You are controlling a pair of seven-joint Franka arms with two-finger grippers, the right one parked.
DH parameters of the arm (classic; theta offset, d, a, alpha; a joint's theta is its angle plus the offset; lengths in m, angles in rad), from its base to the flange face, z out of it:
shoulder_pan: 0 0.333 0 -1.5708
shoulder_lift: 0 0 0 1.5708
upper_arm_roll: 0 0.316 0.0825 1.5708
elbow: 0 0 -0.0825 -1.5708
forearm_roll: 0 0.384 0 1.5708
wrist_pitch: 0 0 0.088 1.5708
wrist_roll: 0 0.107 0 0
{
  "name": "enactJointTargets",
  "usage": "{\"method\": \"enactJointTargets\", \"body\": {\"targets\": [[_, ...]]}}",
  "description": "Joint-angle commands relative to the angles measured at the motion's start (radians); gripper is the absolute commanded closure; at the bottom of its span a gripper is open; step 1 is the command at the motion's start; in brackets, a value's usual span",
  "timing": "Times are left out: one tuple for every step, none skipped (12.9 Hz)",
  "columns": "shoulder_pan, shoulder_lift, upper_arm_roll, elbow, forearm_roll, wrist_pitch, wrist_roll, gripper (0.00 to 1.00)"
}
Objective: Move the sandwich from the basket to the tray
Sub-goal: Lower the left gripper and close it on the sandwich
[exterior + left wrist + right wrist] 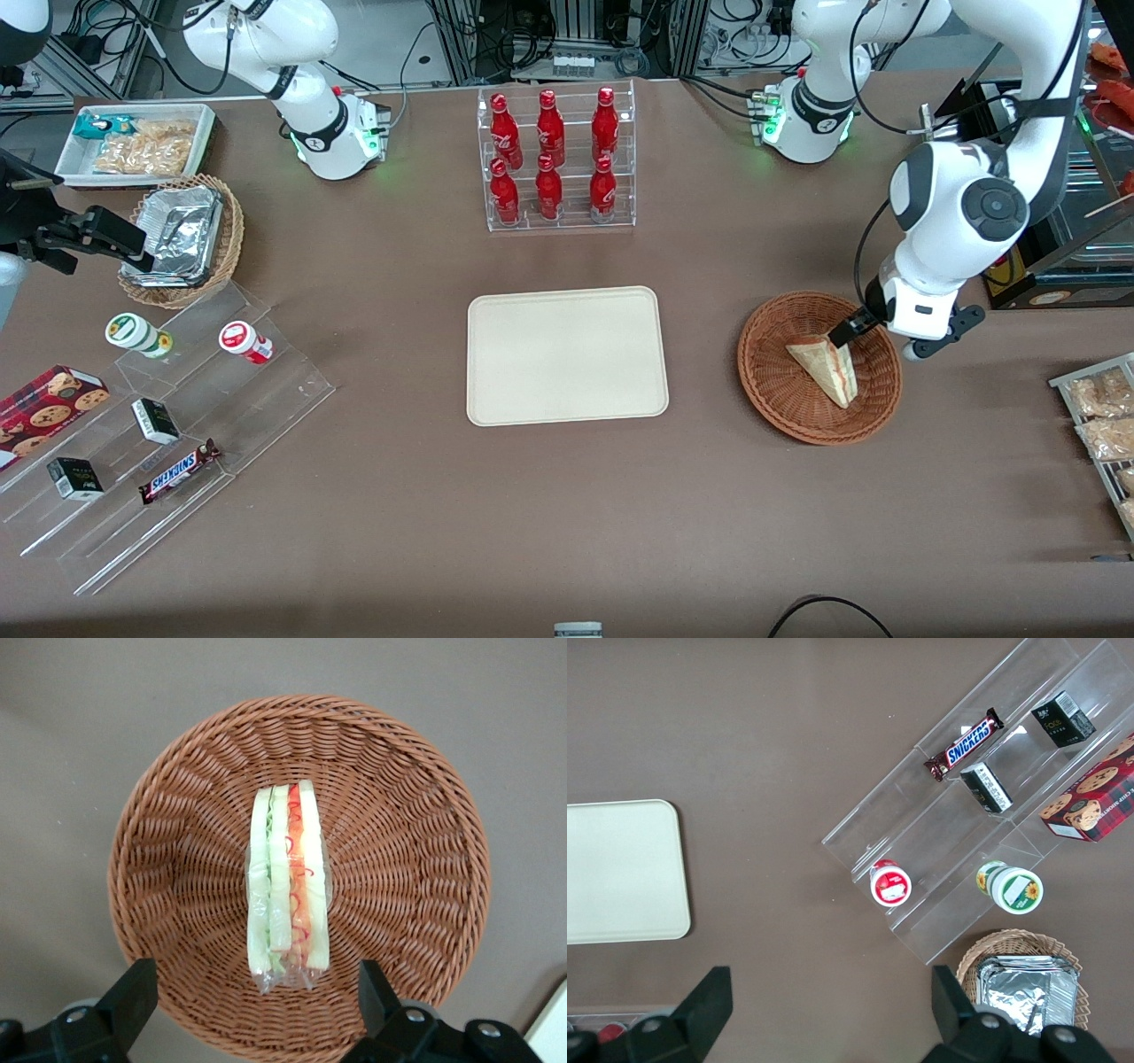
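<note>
Sandwich (288, 879) lies in middle of reddish-brown wicker basket (771, 390), wrapped in clear film, cut edge up toward my wrist camera: pale bread, green, yellow, red layers. I see gripper (252, 997) hovering directly above it, jaws spread wide, wider than sandwich, holding nothing. Fingertips (133, 992) clear of wedge, over basket weave. Cream tray (567, 354) sits bare mid-table, beside basket toward parked arm's end, apart from it. Rack of red bottles (556, 159) farther from front camera than tray.
</note>
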Motion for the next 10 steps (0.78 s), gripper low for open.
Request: {"method": "enactJointTargets", "body": {"targets": [[-0.005, 0.047, -0.009, -0.009, 0.008, 0.070, -0.128, 0.00], [-0.005, 0.068, -0.010, -0.006, 0.008, 0.080, -0.166, 0.00], [-0.005, 0.094, -0.020, -0.006, 0.008, 0.098, -0.170, 0.00], [-0.005, 0.116, -0.023, -0.006, 0.008, 0.124, -0.170, 0.00], [-0.005, 0.134, -0.024, -0.004, 0.008, 0.142, -0.170, 0.00], [-0.003, 0.150, -0.023, -0.001, 0.008, 0.144, -0.170, 0.00], [-0.003, 0.158, -0.023, -0.001, 0.008, 0.144, -0.170, 0.00], [-0.003, 0.164, -0.023, -0.001, 0.008, 0.143, -0.168, 0.07], [-0.003, 0.164, -0.023, 0.000, 0.008, 0.135, -0.163, 0.39], [-0.003, 0.162, -0.023, 0.000, 0.008, 0.132, -0.159, 0.76]]}}
